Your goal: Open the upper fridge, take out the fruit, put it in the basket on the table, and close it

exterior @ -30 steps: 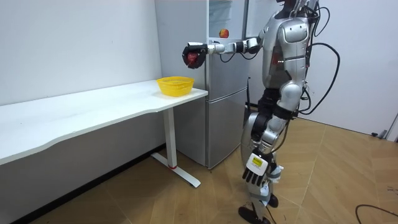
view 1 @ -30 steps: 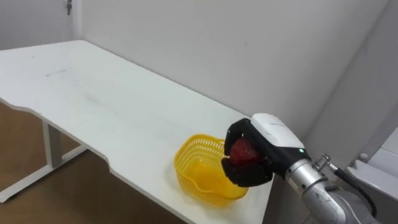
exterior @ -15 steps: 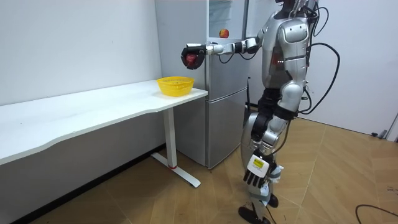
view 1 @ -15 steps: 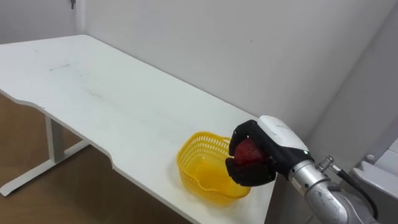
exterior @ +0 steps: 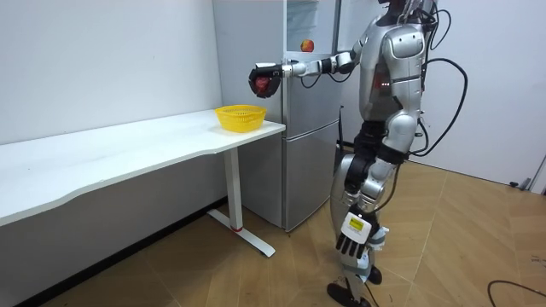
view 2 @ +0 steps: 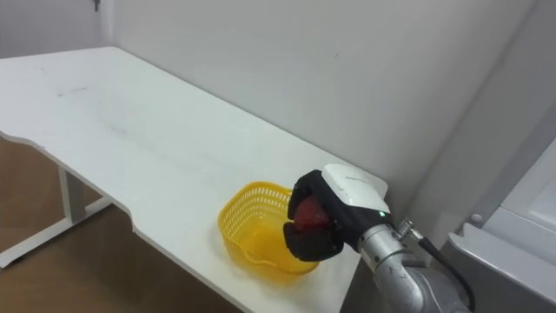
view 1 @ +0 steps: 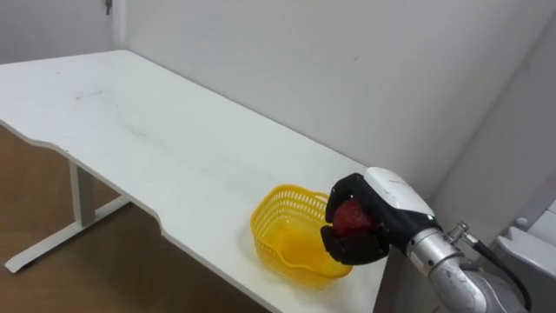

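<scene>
My right hand (view 1: 393, 196) is shut on a red round fruit (view 1: 350, 217), held in the air at the right rim of a yellow mesh basket (view 1: 271, 211). The basket stands on the near right corner of a long white table (view 1: 130, 122). In the room view I stand beside the grey fridge (exterior: 299, 128), right arm stretched out level toward the table, the fruit (exterior: 261, 82) above and just right of the basket (exterior: 240, 117). My left hand (exterior: 351, 244) hangs by my leg with relaxed fingers. An orange fruit (exterior: 306, 45) sits in the open upper fridge.
The table runs away to the left along a plain white wall. The fridge's edge (view 1: 532, 250) lies close at the lower right. Wooden floor (exterior: 461, 256) spreads under the table and around me.
My right hand with the red fruit has edged slightly toward the basket. The eye view has shifted a little, so the table and basket sit further right.
</scene>
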Controlling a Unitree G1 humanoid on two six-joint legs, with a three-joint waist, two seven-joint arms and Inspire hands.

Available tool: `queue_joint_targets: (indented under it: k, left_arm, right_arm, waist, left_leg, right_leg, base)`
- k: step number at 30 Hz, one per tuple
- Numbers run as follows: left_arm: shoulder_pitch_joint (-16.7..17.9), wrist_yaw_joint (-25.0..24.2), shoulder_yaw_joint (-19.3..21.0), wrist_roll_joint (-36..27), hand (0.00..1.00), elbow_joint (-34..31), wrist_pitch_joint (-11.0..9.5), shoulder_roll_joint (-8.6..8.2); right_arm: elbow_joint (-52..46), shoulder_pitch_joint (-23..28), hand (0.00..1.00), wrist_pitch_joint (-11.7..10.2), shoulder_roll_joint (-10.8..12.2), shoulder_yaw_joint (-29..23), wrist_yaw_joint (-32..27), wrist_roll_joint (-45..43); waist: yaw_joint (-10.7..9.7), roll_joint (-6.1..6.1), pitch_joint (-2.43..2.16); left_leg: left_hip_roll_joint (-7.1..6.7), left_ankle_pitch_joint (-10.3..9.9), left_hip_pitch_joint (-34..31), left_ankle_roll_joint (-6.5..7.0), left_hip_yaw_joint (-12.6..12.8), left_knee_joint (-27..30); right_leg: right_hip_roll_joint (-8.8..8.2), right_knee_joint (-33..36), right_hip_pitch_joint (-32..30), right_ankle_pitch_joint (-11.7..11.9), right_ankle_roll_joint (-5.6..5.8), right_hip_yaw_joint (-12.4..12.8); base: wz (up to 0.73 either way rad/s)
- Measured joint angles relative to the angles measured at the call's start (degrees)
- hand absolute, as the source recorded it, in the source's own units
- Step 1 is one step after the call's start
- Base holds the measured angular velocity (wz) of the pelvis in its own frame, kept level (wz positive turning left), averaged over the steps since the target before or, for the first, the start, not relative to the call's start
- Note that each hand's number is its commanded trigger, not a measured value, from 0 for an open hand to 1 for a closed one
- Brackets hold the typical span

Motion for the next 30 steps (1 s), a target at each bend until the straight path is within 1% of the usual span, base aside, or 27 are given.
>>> queue_joint_targets:
  k: [1, 3, 4, 6, 8, 9, 12, 15, 17, 18, 19, 20, 24, 30]
  left_arm:
    - [0.1, 0.0, 0.0, 0.4, 0.00, 0.0, 0.1, -0.02]
    - [0.2, 0.0, 0.0, 0.5, 0.00, 0.0, 0.3, -0.08]
    - [0.3, -0.1, 0.0, 0.5, 0.00, 0.0, 0.4, -0.08]
    - [0.2, -0.1, -0.1, 0.5, 0.00, -0.1, 1.1, -0.08]
    - [0.2, -0.1, -0.3, 0.5, 0.00, -0.5, 1.2, -0.07]
    - [0.2, -0.1, -0.5, 0.5, 0.00, -0.7, 1.2, -0.06]
    - [0.2, -0.1, -0.8, 0.5, 0.00, -1.1, 1.3, -0.07]
    - [0.2, -0.1, -1.0, 0.5, 0.00, -1.1, 1.3, -0.13]
    - [0.1, -0.1, -1.1, 0.5, 0.00, -1.1, 1.3, -0.14]
    - [0.2, -0.1, -1.2, 0.5, 0.00, -1.1, 1.3, -0.13]
    - [0.2, -0.1, -1.2, 0.5, 0.00, -1.1, 1.3, -0.12]
    - [0.2, -0.1, -1.2, 0.5, 0.00, -1.1, 1.3, -0.12]
    - [-0.1, -0.5, -1.8, 0.4, 0.00, -1.1, 1.3, -0.11]
    - [-0.5, -0.8, -2.2, 0.4, 0.00, -1.1, 1.3, -0.11]
  right_arm:
    - [0.0, -0.1, 1.00, 0.3, 0.0, 0.4, 0.0, 0.0]
    - [0.0, -0.2, 1.00, 0.7, 0.0, 1.0, 0.0, 0.0]
    - [0.0, -0.4, 1.00, 1.0, 0.0, 1.2, 0.0, 0.0]
    - [1.5, -2.2, 1.00, 1.8, 0.0, 3.1, 0.0, 0.3]
    - [2.1, -2.9, 1.00, 2.3, 0.1, 4.1, 0.1, 0.5]
    - [2.5, -3.5, 1.00, 2.3, 0.1, 5.1, 0.1, 0.5]
    - [3.0, -3.6, 1.00, 2.4, 0.5, 5.2, 0.3, 0.6]
    - [3.0, -3.7, 1.00, 2.4, 0.6, 5.2, 0.4, 0.6]
    - [3.1, -4.0, 1.00, 2.4, 0.6, 5.2, 0.4, 0.6]
    - [3.1, -4.4, 0.89, 2.4, 0.6, 5.2, 0.4, 0.6]
    - [3.2, -4.6, 0.72, 2.4, 0.6, 5.2, 0.4, 0.6]
    - [3.2, -5.0, 0.00, 2.4, 0.6, 5.2, 0.4, 0.6]
    - [3.2, -6.1, 0.00, 2.4, 0.6, 5.2, 0.4, 0.6]
    - [3.2, -6.8, 0.00, 2.4, 0.6, 5.2, 0.4, 0.9]
  waist:
    - [0.0, 0.00, 0.00]
    - [0.2, -0.23, -0.18]
    - [0.3, -0.23, -0.18]
    - [0.8, -0.27, -0.20]
    - [1.3, -0.28, -0.21]
    - [1.5, -0.27, -0.20]
    - [1.7, -0.34, -0.23]
    - [2.4, -0.34, -0.21]
    - [2.5, -0.35, -0.20]
    - [2.6, -0.36, -0.20]
    - [2.6, -0.35, -0.17]
    - [2.6, -0.33, -0.15]
    - [2.6, -0.60, -0.02]
    - [2.6, -0.88, 0.07]
  left_leg:
    - [0.00, 0.0, 0.0, 0.00, 0.0, 0.0]
    - [-0.01, 0.0, -0.3, 0.00, 0.0, 0.0]
    - [-0.03, 0.0, -0.4, 0.00, 0.0, 0.0]
    - [-0.04, 0.0, -0.6, 0.00, 0.0, 0.3]
    - [-0.09, 0.0, -0.7, 0.00, -0.1, 0.7]
    - [-0.12, 0.0, -0.8, 0.00, -0.2, 0.8]
    - [-0.24, 0.0, -1.0, 0.00, -0.9, 1.0]
    - [-0.23, 0.0, -1.1, -0.01, -0.8, 1.0]
    - [-0.21, 0.0, -1.1, -0.02, -0.8, 1.0]
    - [-0.21, 0.0, -1.1, -0.02, -0.9, 1.0]
    - [-0.21, 0.0, -1.2, -0.03, -1.0, 1.0]
    - [-0.21, 0.0, -1.3, -0.03, -0.9, 1.0]
    - [-0.18, 0.0, -1.7, -0.04, -0.8, 1.0]
    - [-0.18, 0.0, -1.7, -0.03, -0.9, 1.0]
  right_leg:
    - [-0.01, 0.0, 0.0, 0.0, 0.00, 0.0]
    - [-0.04, 0.0, -0.2, 0.0, 0.00, -0.1]
    - [0.00, 0.0, -0.3, 0.0, 0.00, -0.2]
    - [0.06, 0.0, -0.5, 0.0, 0.00, -0.2]
    - [0.05, 0.0, -0.6, 0.0, 0.00, -0.4]
    - [0.00, 0.0, -0.6, 0.0, 0.00, -0.6]
    - [-0.20, 0.0, -0.5, 0.0, 0.00, -1.3]
    - [-0.26, 0.0, -0.5, 0.0, 0.00, -1.5]
    - [-0.28, 0.1, -0.5, 0.0, 0.00, -1.6]
    - [-0.28, 0.1, -0.5, 0.0, 0.00, -1.6]
    - [-0.28, 0.1, -0.5, 0.0, 0.00, -1.7]
    - [-0.28, 0.1, -0.5, 0.0, 0.00, -1.8]
    - [-0.29, 0.1, -0.7, 0.0, 0.00, -1.8]
    - [-0.29, 0.1, -0.8, 0.0, 0.00, -1.8]
  base:
    - [0.00]
    - [0.00]
    - [0.00]
    - [0.00]
    - [0.05]
    - [0.07]
    - [0.11]
    - [0.01]
    - [0.00]
    - [0.00]
    - [0.00]
    - [0.00]
    - [0.00]
    - [0.00]
